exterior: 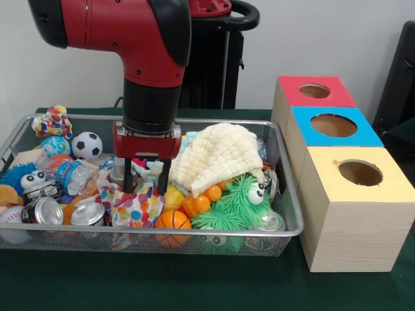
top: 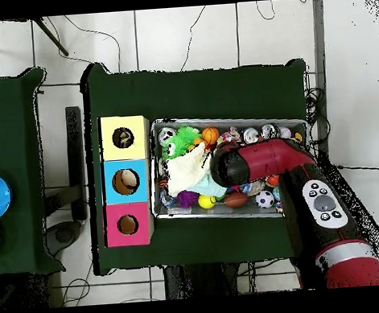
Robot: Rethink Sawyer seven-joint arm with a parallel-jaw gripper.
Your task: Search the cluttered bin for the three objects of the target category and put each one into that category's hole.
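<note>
Seemingly early on: my gripper (exterior: pixel 146 176) sits spread over a spotted cloth (exterior: pixel 137 208) in the wire bin (exterior: pixel 285 228), nothing grasped, though the yellow box's hole (exterior: pixel 360 172) has something in it.

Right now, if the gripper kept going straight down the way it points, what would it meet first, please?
Most likely the spotted cloth lying directly under the gripper in the wire basket. The fingertips already look level with the cloth, though depth is hard to judge from the front view.
</note>
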